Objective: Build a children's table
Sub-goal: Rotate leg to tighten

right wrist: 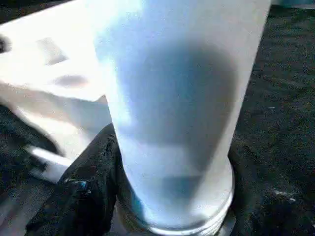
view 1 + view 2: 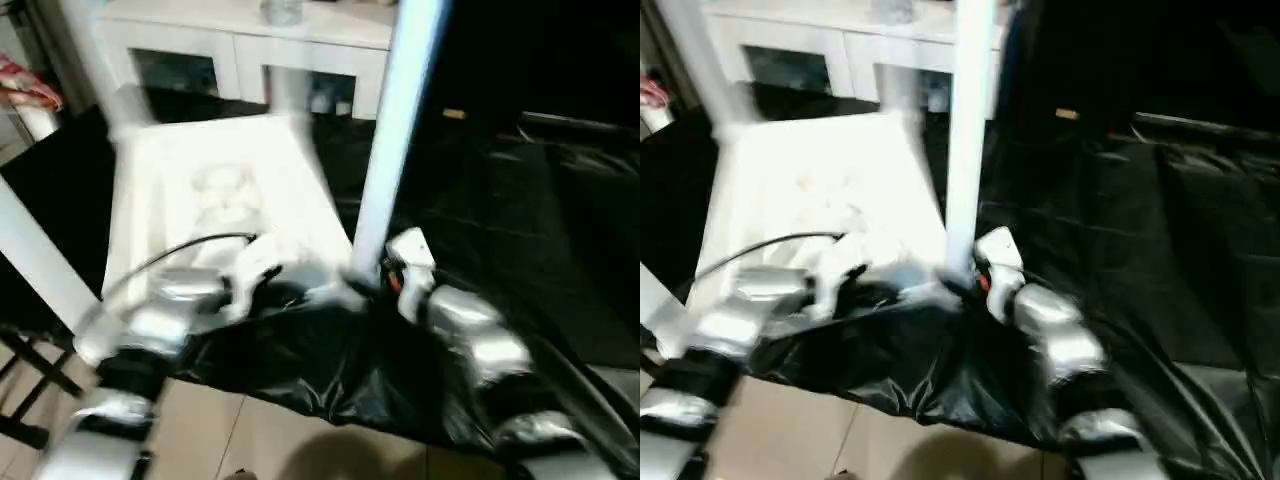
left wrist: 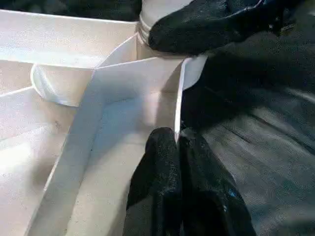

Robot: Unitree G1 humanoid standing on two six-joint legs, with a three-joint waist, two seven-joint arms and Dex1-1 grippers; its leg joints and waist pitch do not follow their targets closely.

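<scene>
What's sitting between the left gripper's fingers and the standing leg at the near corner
Just the tabletop's thin raised rim. In the left wrist view, the left gripper is shut on that rim, which runs straight up to the corner where the leg stands.

Nothing here you can actually read, no text, labels, brand marks or numbers anywhere. The white tabletop (image 2: pixel 220 200) in the middle of the head view has a faint raised mark on it, but it's way too blurred for you to make out.
</scene>
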